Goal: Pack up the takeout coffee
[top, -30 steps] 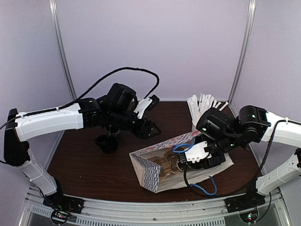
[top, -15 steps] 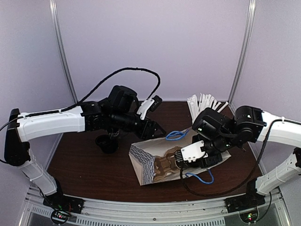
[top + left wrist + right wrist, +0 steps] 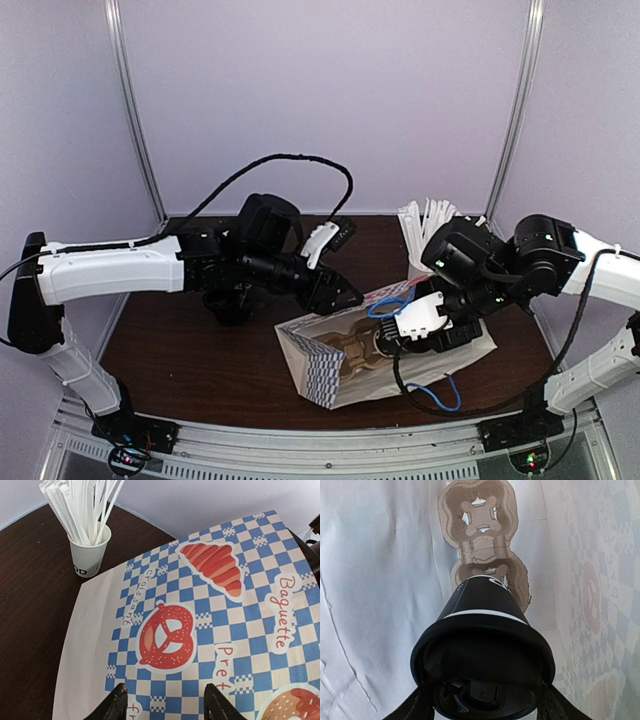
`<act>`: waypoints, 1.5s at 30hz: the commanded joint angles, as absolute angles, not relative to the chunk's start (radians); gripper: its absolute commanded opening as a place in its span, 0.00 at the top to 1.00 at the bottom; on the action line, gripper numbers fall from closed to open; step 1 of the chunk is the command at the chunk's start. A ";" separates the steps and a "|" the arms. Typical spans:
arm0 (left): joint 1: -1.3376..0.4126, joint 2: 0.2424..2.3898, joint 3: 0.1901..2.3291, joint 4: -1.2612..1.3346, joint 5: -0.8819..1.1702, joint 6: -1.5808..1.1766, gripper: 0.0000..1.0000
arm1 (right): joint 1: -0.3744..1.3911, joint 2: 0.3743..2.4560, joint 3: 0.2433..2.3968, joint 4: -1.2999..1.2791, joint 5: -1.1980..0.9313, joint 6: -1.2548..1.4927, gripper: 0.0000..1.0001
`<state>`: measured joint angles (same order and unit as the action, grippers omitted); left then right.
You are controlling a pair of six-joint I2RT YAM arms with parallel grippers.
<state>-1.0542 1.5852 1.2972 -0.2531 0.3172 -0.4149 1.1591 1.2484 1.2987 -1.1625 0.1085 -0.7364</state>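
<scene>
coffee cup [image 3: 482, 645], black with a pale band and a black lid, sits inside the checkered paper bag [image 3: 200, 630], lid end toward the right wrist camera and base pointing deeper in. the right gripper [image 3: 484, 702] has it by the lid end: its jaws are closed on the cup, one finger on each side, spread only as wide as the cup. just past the cup's base a brown cardboard cup carrier [image 3: 480, 535] with cut-out holes lies against the bag's pale inner wall. whether the cup touches the carrier cannot be told.

from above, the bag lies on its side on the dark brown surface [image 3: 200, 350], with the right arm reaching into the end where the blue handles [image 3: 440, 395] hang out. its outer face has blue and white checks with a red pretzel, a croissant and the word "baguette".

the left gripper [image 3: 167, 702] hangs close over that printed face, jaws apart with nothing between them. whether its fingertips touch the paper cannot be told.

beyond the bag, near the back of the surface, a white cup [image 3: 90, 555] stands upright, full of white sticks fanning out of its top, apart from the bag.
</scene>
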 commanded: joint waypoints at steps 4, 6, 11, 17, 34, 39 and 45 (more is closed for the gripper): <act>-1.078 1.573 1.292 -0.177 0.316 -0.419 0.47 | 1.161 1.251 1.283 -1.107 0.151 -0.715 0.39; -1.081 1.572 1.294 -0.168 0.318 -0.424 0.48 | 1.162 1.250 1.269 -1.097 0.171 -0.713 0.39; -1.093 1.574 1.301 -0.142 0.326 -0.434 0.48 | 1.161 1.210 1.235 -1.137 0.121 -0.741 0.38; -1.104 1.583 1.302 -0.140 0.325 -0.431 0.48 | 1.161 1.171 1.191 -1.158 0.042 -0.738 0.39; -1.133 1.591 1.314 -0.153 0.275 -0.420 0.48 | 1.162 1.108 1.116 -1.074 0.068 -0.754 0.39; -1.134 1.591 1.312 -0.158 0.272 -0.417 0.48 | 1.166 1.118 1.106 -1.019 0.155 -0.739 0.39; -1.133 1.601 1.315 -0.151 0.285 -0.414 0.48 | 1.173 1.138 1.096 -0.971 0.205 -0.723 0.39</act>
